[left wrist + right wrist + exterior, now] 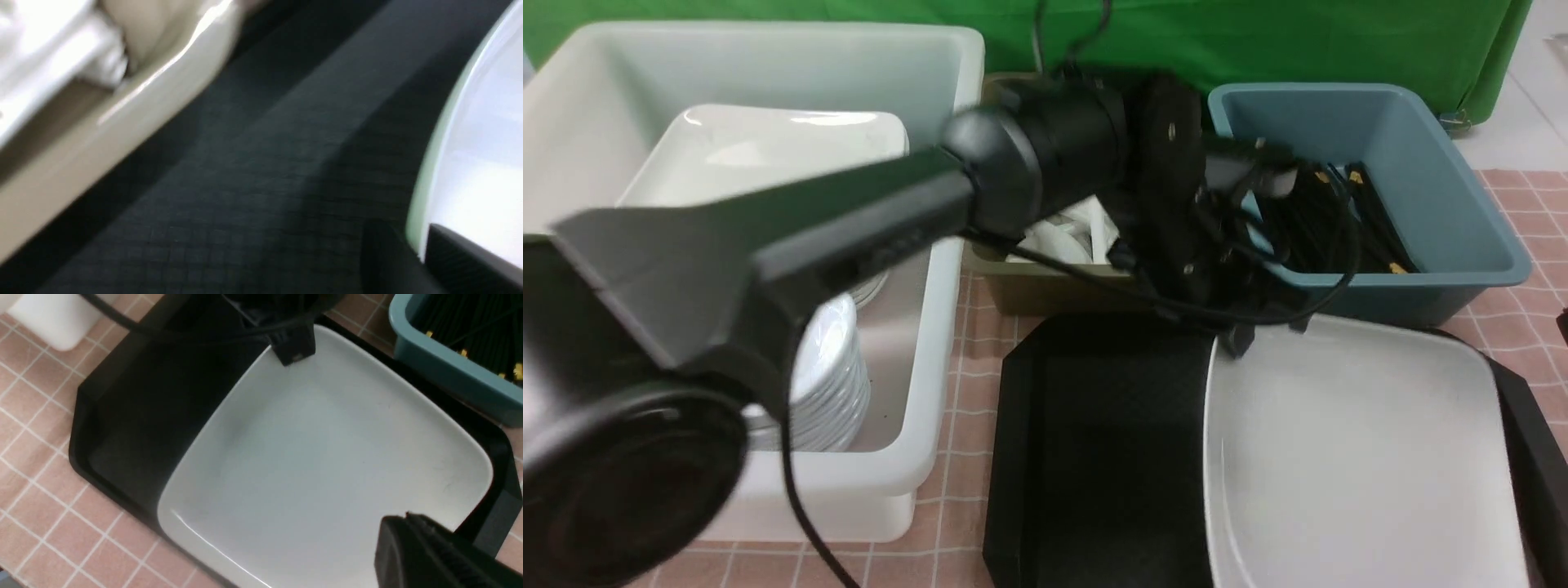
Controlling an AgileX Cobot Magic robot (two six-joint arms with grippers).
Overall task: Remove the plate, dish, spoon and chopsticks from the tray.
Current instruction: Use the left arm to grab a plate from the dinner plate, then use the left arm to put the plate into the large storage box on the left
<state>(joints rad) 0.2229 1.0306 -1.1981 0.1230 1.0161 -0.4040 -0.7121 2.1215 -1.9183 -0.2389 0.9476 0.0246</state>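
Nearest the camera, low on the left of front view, the left arm (768, 237) filled the frame w/ its big dark joint, blurred. Just past it the tray (1094, 441) sat on pink checked cloth (968, 343). Its left half was bare, and the plate (1356, 457) was held up over the right half, reaching approx. to the tray's rim. By the plate's right side hung the right gripper (404, 535), jaws together, nothing in them. Left of the tray stood a white bin (931, 351) w/ a stack of small dishes (837, 384) and, further back, a second plate (768, 155). At the plate's far-left corner was the left gripper (1241, 335): one finger (292, 351) lay on top of the upturned rim, the other hidden below it, so jaws narrow, pinched on that rim. Left wrist view was blurred but showed rim, tray floor and finger. Behind the tray were an olive bin (1029, 294) w/ white spoons (1070, 233), mostly hidden by the arm's wrist, and a blue bin (1405, 122) w/ chopsticks (1372, 212), black w/ gold bands. Green backdrop (1258, 41) at the very back.
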